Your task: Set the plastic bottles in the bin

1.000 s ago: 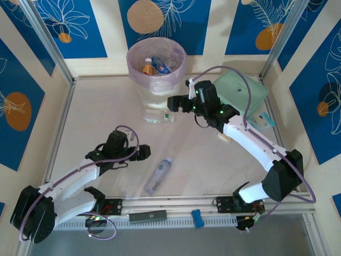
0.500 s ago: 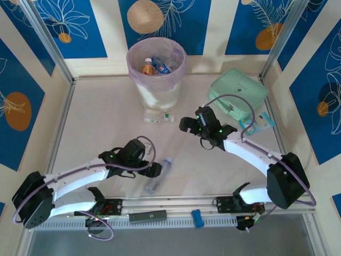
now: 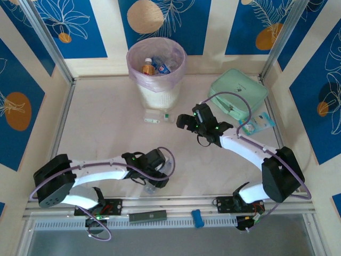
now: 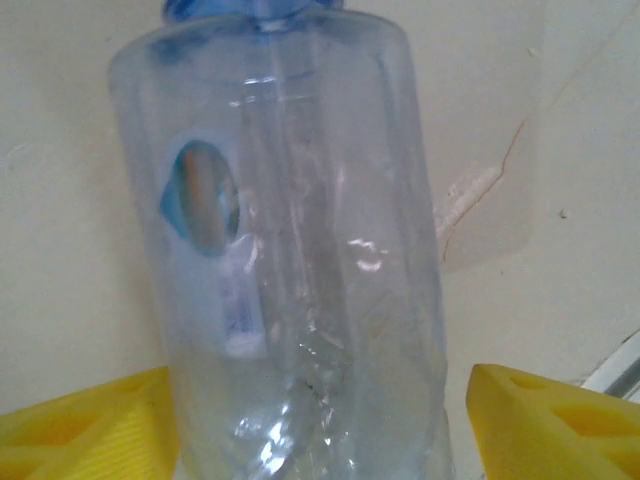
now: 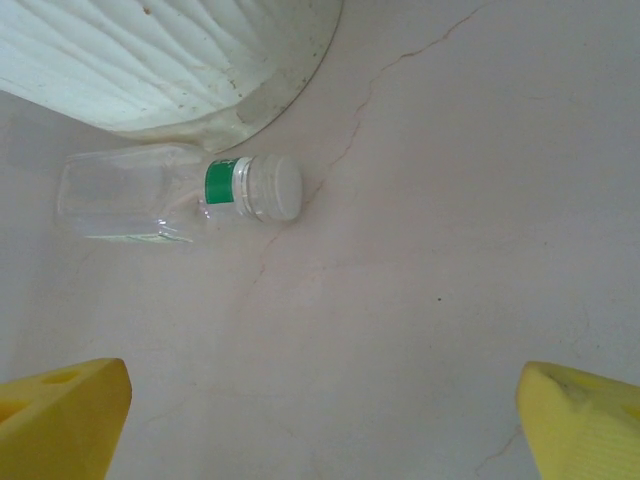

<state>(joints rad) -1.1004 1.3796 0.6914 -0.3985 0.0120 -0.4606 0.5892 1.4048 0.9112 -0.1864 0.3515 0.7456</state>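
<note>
Left tool: yellow pads spread to either side of a clear plastic bottle with a blue cap and a small blue label. It lies on its side on the pale tabletop, close to the near edge. My left pad sits right at its wall; my right pad stands just apart. Not pinching.

Right tool: pads spread wide, nothing between them, hanging over bare tabletop. Ahead of it, a small clear bottle with a green band and white cap lies on its side just beside the foot of the round white bin with the pink liner. Several bottles are inside the bin.
</note>
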